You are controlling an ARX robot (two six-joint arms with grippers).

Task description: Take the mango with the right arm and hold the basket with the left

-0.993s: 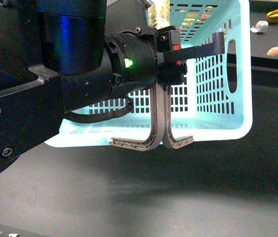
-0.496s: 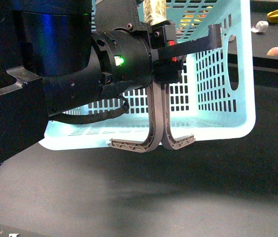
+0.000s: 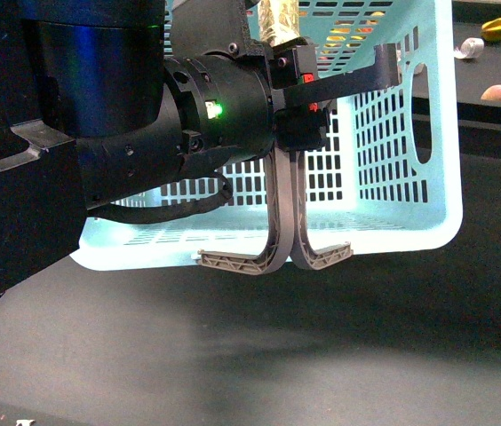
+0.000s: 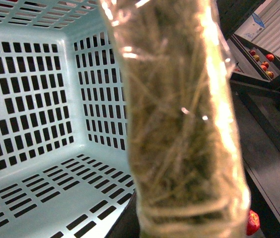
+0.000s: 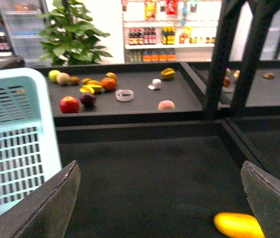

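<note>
The turquoise basket [image 3: 393, 177] fills the upper middle of the front view, tipped so its slotted inside faces me. My left gripper [image 3: 289, 253] is in front of it, its pale ribbed fingers pressed together. It is shut on the tape-wrapped basket handle [image 4: 179, 124], which fills the left wrist view. The yellow mango [image 5: 239, 224] lies on the dark table in the right wrist view, close to one finger. My right gripper [image 5: 162, 208] stands open above the table, the mango off to one side of its gap. The basket's wall [image 5: 16, 139] is beside it.
A raised black shelf behind holds an apple [image 5: 69, 104], an orange fruit [image 5: 108, 83], a white roll [image 5: 124, 95], a peach [image 5: 166, 104] and a ridged yellow fruit [image 5: 168, 73]. Black posts [image 5: 224, 54] rise at the shelf's end. More fruit lies at the far right [image 3: 499, 91].
Over the last second my left arm and the basket shifted a little left and upward. In the last half second they have held still.
</note>
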